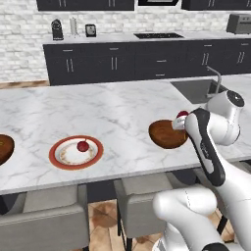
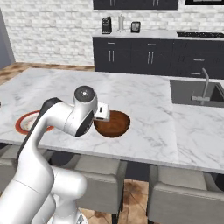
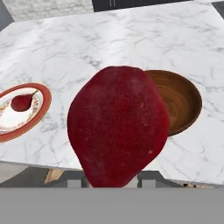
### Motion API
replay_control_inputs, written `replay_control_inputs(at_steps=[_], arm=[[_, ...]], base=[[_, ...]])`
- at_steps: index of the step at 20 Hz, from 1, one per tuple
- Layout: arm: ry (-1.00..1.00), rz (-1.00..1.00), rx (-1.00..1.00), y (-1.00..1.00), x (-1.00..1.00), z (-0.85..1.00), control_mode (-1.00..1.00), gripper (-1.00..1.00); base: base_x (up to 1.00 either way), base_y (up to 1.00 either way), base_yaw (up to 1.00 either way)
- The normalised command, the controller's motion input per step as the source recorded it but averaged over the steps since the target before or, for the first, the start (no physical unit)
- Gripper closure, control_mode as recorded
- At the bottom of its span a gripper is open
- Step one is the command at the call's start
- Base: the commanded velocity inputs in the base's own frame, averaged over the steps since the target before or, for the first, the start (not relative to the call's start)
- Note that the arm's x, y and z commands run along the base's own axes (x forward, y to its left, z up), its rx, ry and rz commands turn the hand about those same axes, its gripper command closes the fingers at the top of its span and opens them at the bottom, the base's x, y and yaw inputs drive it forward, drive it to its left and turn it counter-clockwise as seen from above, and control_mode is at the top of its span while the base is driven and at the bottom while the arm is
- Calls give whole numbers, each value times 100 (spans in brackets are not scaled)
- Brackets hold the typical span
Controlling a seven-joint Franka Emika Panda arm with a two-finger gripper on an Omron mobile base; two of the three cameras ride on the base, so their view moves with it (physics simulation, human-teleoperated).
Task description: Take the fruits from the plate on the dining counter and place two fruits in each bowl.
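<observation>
Carrying a red fruit (image 3: 118, 124) to the bowl (image 3: 177, 101).
The gripper (image 3: 117, 183) is clamped on it, beside the bowl's near rim; another fruit (image 1: 83, 146) waits on the plate (image 1: 58, 148). Next: centre over the bowl, release.

On the dining counter (image 1: 112, 105), plate (image 1: 76, 152) sits left of bowl (image 1: 165, 134) — well apart.

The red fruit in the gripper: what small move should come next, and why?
Probably carry it a little forward over the bowl, then open. The gripper holds the red fruit just short of the bowl's rim, and the bowl looks empty.
</observation>
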Motion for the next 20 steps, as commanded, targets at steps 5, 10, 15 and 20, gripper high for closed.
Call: replay_control_inputs(at_steps=[5, 10, 15, 20], arm=[[15, 0, 0, -5, 29, 0, -100, 100], [36, 8, 0, -19, 95, 0, -100, 100], [27, 3, 0, -12, 99, -10, -100, 100], [15, 1, 0, -9, 80, -40, -100, 100]], base=[[0, 0, 0], [0, 0, 0], [0, 0, 0], [0, 0, 0]])
